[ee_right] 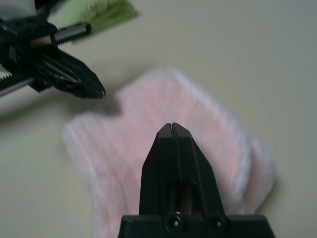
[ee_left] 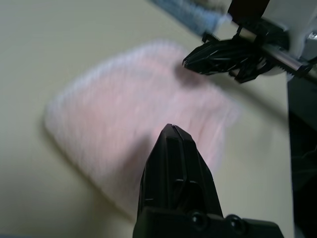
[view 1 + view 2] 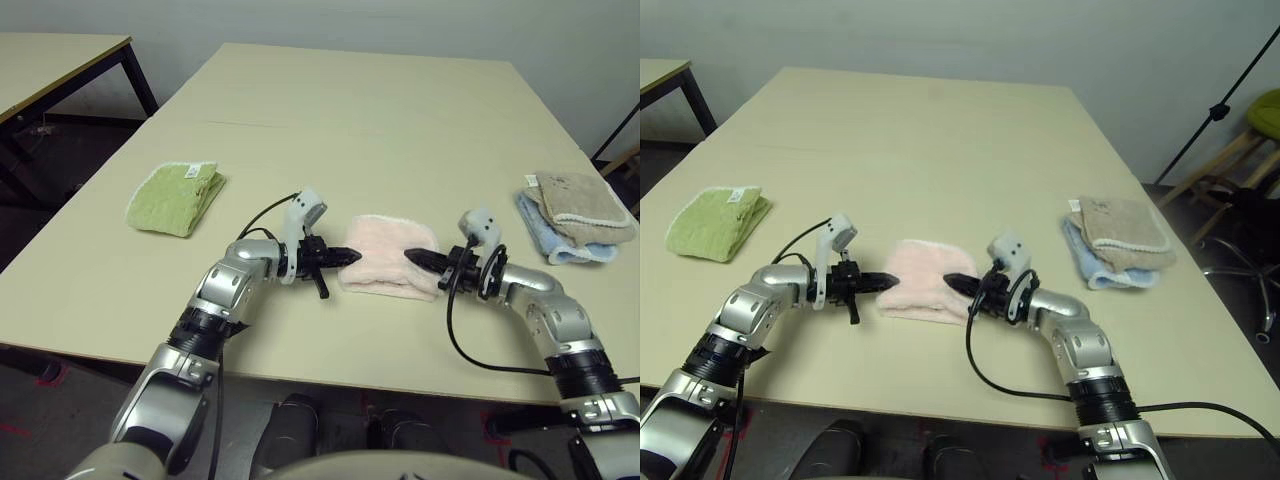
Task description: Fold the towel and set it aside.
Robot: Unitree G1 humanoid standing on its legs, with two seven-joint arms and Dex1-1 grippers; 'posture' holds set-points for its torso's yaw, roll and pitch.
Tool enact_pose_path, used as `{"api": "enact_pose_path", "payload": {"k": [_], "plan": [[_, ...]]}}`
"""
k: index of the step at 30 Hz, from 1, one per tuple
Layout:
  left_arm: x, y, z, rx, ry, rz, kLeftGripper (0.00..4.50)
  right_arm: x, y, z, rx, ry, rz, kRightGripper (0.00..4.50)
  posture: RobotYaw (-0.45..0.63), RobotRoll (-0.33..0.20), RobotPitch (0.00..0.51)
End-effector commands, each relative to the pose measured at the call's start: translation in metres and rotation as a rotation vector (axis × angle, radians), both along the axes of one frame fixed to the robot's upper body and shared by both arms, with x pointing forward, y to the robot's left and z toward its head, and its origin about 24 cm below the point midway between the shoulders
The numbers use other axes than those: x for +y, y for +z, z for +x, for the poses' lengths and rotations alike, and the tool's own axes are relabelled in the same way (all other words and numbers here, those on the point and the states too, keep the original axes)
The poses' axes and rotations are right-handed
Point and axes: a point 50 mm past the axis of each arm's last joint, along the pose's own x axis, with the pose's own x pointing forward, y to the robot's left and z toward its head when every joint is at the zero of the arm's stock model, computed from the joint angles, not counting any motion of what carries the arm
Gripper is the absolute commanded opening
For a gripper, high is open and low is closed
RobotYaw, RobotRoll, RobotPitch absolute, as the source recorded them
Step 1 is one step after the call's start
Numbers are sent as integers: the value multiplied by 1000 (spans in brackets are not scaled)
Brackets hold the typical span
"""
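Note:
The pale pink towel lies folded into a small thick packet on the table near the front edge, between my two arms. My left gripper is shut, its tip at the towel's left side, just above the cloth. At the towel's right side my right gripper is shut too, pointing inward at the left one. In the left wrist view the left gripper hovers over the pink towel, with the right one opposite. Neither holds any cloth.
A folded green towel lies at the left of the table. Folded beige and blue cloths are stacked at the right edge. Another table stands at the far left, and a chair and stand to the right.

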Motion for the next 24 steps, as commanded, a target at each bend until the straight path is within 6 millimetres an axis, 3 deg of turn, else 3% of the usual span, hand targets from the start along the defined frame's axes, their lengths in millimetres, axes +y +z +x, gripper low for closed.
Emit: {"api": "enact_pose_path", "payload": {"k": [1, 9, 15, 19, 24], "plan": [[-4, 10, 7, -31, 8, -13, 0, 2, 11, 5, -42, -13, 32, 15, 103, 0, 47], [-15, -10, 21, -38, 43, 58, 0, 12, 1, 10, -49, -42, 19, 15, 94, 0, 42], [-23, -47, 25, -32, 169, 134, 0, 8, -35, 9, 29, -128, 2, 15, 92, 0, 47], [-27, -56, 19, -11, 153, 139, 0, 5, -58, 7, 71, -165, -50, 15, 99, 0, 48], [-26, -61, 13, 4, 146, 142, 0, 6, -66, 7, 79, -171, -57, 15, 105, 0, 49]]}}
